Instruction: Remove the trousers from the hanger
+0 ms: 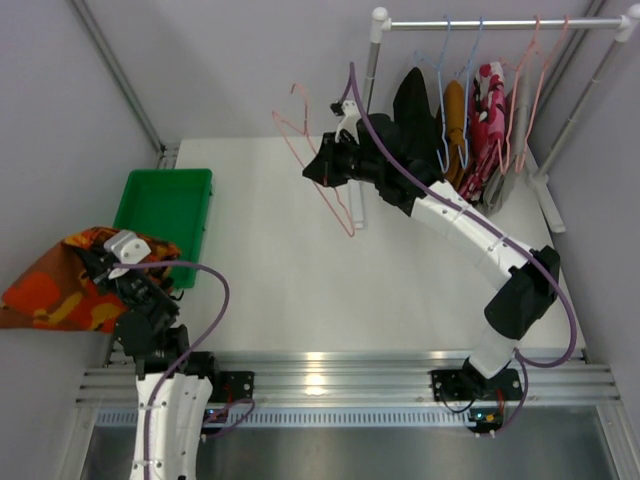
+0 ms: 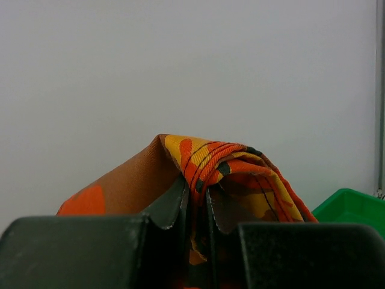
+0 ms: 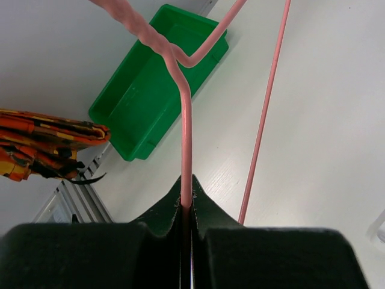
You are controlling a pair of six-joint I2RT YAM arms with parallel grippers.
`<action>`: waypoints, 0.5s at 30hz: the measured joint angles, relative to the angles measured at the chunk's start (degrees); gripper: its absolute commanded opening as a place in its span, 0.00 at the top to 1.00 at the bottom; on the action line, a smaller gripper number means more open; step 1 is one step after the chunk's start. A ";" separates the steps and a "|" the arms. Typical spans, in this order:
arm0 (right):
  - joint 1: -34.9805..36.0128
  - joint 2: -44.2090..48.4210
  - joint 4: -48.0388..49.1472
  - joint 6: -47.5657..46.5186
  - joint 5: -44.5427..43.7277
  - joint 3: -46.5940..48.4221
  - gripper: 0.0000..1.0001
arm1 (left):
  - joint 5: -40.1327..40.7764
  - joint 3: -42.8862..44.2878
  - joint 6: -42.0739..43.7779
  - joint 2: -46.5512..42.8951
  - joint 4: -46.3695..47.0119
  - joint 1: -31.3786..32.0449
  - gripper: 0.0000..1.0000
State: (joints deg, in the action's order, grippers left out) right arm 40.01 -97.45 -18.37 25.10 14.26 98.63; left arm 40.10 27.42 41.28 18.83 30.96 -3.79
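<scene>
Trousers (image 2: 240,174) in orange with a dark pattern are clamped between the narrow jaws of the left gripper (image 2: 195,201). In the left wrist view a fold of cloth is seen bunched over the fingertips, while the rest is draped off to the side. From above, the pair is seen held out past the left edge of the table (image 1: 280,290), just beside the green bin (image 1: 165,176) and not over it. The pair is judged to be free of its hanger, and setting it down, probably into the bin, is taken to be the step in hand. For this to be done well, the cloth should be carried over the bin's opening before the jaws are parted, so that the hanging part is not caught on the rim. The right gripper (image 3: 186,201) is closed on the wire of a bare pink hanger (image 3: 187,120), held above the table well apart from the rail (image 1: 500,22). There a black pair (image 1: 412,105), a mustard pair (image 1: 455,120) and a floral pair (image 1: 488,110) are hung, not yet taken off.
</scene>
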 measured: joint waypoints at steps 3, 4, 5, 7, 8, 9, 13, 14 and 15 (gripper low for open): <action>0.02 0.00 -0.66 -0.07 0.00 0.00 1.00 | -0.61 -3.23 1.29 0.52 2.29 0.00 1.00; 0.02 0.00 -0.76 -0.04 0.00 0.00 1.00 | -0.87 -4.26 1.75 1.25 3.10 0.00 1.00; 0.02 0.00 -0.83 -0.04 0.00 0.00 1.00 | -1.27 -5.01 2.05 2.14 3.93 -0.02 1.00; 0.02 0.00 -1.01 -0.07 0.00 0.00 1.00 | -2.25 -6.40 2.47 5.18 6.51 -0.11 1.00; 0.02 -0.02 -1.05 -0.04 0.00 0.00 1.00 | -3.04 -6.95 2.47 7.13 7.87 -0.11 1.00; 0.02 -0.02 -1.05 -0.04 0.00 0.00 1.00 | -3.98 -7.39 2.40 9.18 9.05 -0.24 1.00; 0.02 -0.13 -1.07 -0.04 0.02 0.00 1.00 | -10.84 -8.02 1.09 18.97 14.10 -1.95 1.00; 0.00 -0.22 -1.09 -0.04 0.07 0.00 1.00 | -12.79 -7.93 0.22 22.05 15.69 -2.95 1.00; 0.00 -0.26 -1.09 -0.04 0.17 0.00 1.00 | -15.06 -7.52 -0.98 25.42 17.35 -4.48 1.00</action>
State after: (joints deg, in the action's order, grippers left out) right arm 40.01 -97.71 -19.46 25.06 14.44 98.63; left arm 25.04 19.90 40.29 44.25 48.31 -8.27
